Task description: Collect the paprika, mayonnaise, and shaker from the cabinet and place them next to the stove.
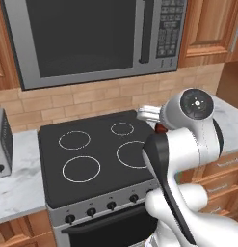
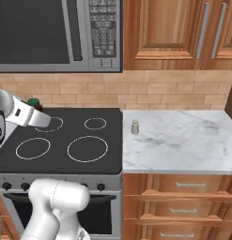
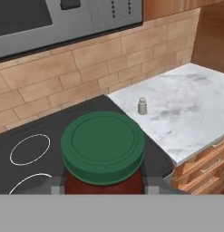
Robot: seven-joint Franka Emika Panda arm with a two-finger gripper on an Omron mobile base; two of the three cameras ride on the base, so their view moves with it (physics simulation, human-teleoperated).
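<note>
Left base view: white arm rises from lower right, elbow bent, round wrist joint high over the right edge of the stove (image 1: 91, 159). A sliver of red-brown jar, the paprika (image 1: 160, 128), shows just under the wrist. Microwave (image 1: 91, 38) above; grey toaster oven (image 1: 1, 144) on the left bench (image 1: 19, 188).

Right base view: forearm enters from the left over the stove's rear left burner; the paprika's green lid shows at its end. The shaker (image 2: 135, 127) stands upright on the marble bench right of the stove, just beside the cooktop edge. Closed wooden cabinet (image 2: 178, 33) above. Microwave keypad writing too small to read.

Hand view: tool (image 3: 103, 190) clenched on the paprika, green lid uppermost, red-brown body between the finger tips, held above the stove. Shaker beyond, on the bench.
</note>
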